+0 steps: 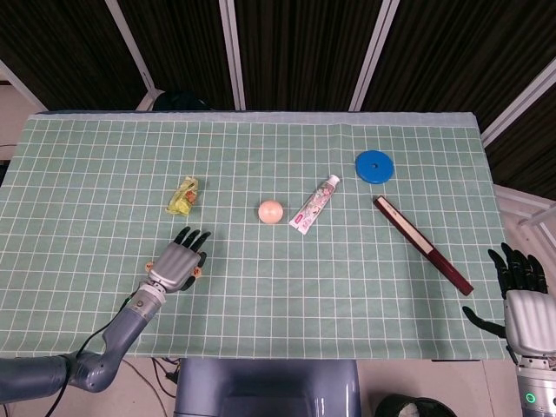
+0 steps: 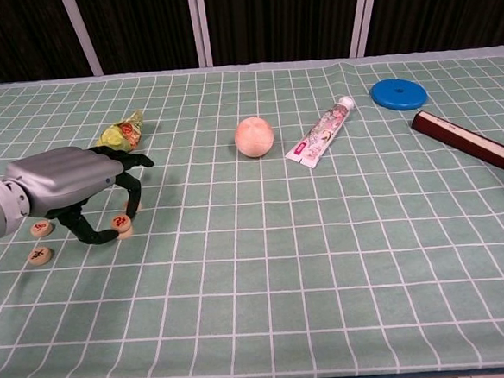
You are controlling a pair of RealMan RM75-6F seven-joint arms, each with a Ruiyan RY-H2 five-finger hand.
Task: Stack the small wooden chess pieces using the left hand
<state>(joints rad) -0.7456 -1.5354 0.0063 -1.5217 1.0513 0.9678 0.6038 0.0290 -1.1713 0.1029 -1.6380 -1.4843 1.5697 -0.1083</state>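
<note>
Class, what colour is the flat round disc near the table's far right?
Blue: the disc shows best in the chest view.

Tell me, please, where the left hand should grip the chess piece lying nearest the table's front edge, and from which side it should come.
Probably pinch the chess piece by its rim, coming from above: it lies flat, apart from the others. The left hand holds another piece.
</note>
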